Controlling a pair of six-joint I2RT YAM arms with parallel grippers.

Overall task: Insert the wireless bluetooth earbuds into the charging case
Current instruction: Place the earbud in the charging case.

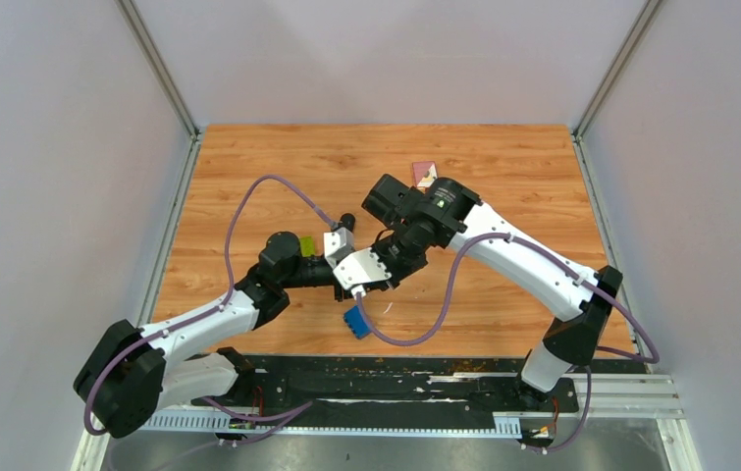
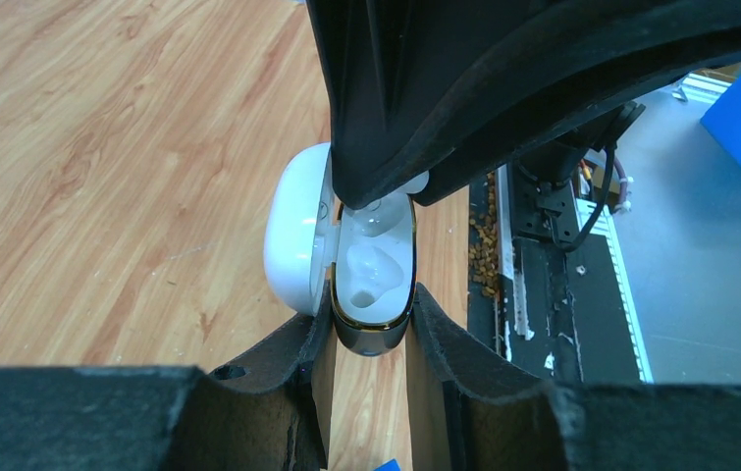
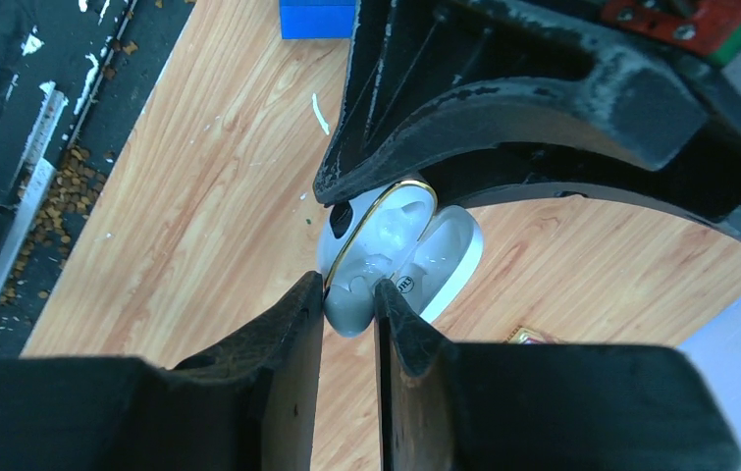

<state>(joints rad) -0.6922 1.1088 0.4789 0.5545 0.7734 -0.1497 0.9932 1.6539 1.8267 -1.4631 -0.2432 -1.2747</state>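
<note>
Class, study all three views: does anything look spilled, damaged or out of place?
Yes. Small brown pellets lie scattered on the black base rail at the table's near edge, among white smears, like an uncleaned spill. The open charging case, clamped in the left hand, looks undamaged.

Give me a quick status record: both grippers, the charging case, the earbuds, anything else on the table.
Left gripper: shut on white oval plastic charging case with gold rim
Lid: open, swung to one side
Right gripper: fingers nearly together at the case's rim; contents hidden
Earbuds: cannot tell whether any is seated
Elsewhere on wooden table: blue block, small pink card
</note>
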